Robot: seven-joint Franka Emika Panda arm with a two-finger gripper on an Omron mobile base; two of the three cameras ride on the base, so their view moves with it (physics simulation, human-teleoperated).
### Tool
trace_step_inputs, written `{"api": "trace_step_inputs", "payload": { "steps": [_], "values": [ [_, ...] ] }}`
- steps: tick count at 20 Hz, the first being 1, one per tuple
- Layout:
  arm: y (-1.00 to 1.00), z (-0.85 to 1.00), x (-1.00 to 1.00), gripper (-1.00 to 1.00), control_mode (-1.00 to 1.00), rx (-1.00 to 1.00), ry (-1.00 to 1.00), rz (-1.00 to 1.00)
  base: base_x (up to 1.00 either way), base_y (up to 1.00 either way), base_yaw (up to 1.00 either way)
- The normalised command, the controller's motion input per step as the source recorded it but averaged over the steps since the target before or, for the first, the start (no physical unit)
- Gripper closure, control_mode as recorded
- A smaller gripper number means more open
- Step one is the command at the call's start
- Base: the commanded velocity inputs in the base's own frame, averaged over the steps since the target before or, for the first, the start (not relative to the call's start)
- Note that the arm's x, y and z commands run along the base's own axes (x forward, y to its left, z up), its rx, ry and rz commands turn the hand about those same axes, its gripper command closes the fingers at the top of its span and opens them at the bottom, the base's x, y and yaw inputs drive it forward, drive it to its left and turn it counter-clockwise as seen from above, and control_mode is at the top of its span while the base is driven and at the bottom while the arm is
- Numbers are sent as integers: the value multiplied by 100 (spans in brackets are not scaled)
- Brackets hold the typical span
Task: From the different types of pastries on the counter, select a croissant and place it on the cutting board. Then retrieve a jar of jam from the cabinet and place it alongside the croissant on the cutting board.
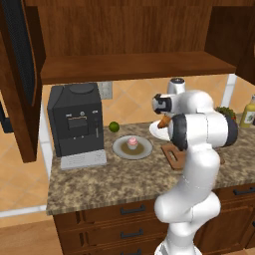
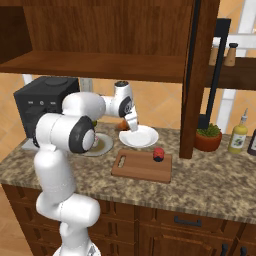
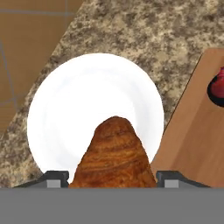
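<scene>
My gripper (image 3: 113,177) is shut on the golden-brown croissant (image 3: 114,153) and holds it a little above the white plate (image 3: 65,113). From the right base camera the croissant (image 2: 123,125) hangs at the gripper (image 2: 131,123), over the plate's (image 2: 139,136) back edge. In front of the plate lies the reddish-brown cutting board (image 2: 142,167), and the red-lidded jar of jam (image 2: 158,154) stands on its far side. That jar (image 3: 217,87) shows at the hand view's right edge. The pink-frosted cupcake (image 1: 132,143) sits on a round grey plate (image 1: 132,149). The cabinet (image 1: 124,50) is open above the granite counter (image 1: 109,184).
A black coffee machine (image 1: 77,124) stands at the counter's left end with a lime (image 1: 114,126) beside it. An open cabinet door (image 2: 197,75) hangs down right of the board. Beyond it are a potted plant (image 2: 208,136) and a yellowish bottle (image 2: 238,134).
</scene>
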Motion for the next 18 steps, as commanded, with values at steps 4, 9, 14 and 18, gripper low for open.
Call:
{"api": "trace_step_inputs", "payload": {
  "steps": [4,9,14,18],
  "values": [
    [50,-16,-85,100,-100,-3,-20,-2,0,0,0],
    [15,44,-44,100,-100,1,-7,-3,0,0,0],
    [0,100,-2,100,-100,11,0,-2,0,0,0],
    [0,-14,-47,100,-100,-1,32,-11,0,0,0]
  ]
}}
